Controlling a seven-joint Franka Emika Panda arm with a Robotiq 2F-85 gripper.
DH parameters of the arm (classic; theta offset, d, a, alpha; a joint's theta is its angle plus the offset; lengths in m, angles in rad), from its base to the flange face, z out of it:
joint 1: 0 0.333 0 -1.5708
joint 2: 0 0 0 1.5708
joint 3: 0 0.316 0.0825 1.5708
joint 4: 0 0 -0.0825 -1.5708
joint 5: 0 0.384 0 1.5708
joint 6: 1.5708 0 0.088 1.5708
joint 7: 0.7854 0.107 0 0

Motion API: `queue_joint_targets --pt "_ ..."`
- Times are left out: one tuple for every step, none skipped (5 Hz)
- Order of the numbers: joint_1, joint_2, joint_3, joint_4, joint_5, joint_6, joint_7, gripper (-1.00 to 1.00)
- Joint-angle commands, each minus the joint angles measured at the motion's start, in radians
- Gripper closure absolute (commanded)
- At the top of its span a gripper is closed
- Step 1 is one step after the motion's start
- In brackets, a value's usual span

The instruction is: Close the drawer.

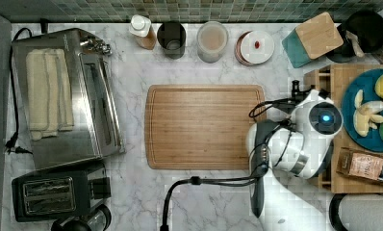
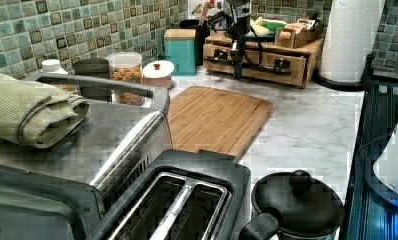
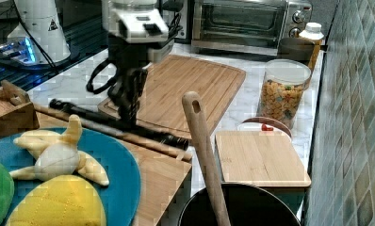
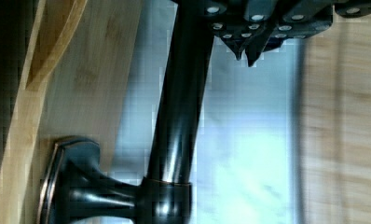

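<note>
Drawer (image 2: 259,64) under wooden cabinet, beside cutting board (image 2: 217,117) on worktop; black bar handle (image 3: 115,123) long axis parallel to drawer front; gripper (image 3: 129,113) right at handle, jaws state cannot tell; push toward cabinet should close it.

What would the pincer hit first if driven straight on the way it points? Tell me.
Probably the drawer's black bar handle: the pincer points down right at it. Whether they already touch is unclear; past the bar lies the marble counter.
</note>
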Motion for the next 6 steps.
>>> queue_joint_targets --pt "-0.152 0.035 -0.152 0.298 -0.066 -0.052 -0.043 1.0" --pt "-0.155 0.035 -0.149 0.298 -0.067 -0.052 -0.042 1.0" --pt "-0.156 0.034 -0.147 0.298 -0.068 -0.052 -0.042 1.0" --pt "-0.155 0.035 -0.149 0.298 -0.067 -0.052 -0.042 1.0" --pt "-0.153 0.035 -0.15 0.298 -0.067 -0.052 -0.043 1.0" --pt "-0.153 0.035 -0.151 0.298 -0.066 -0.052 -0.043 1.0"
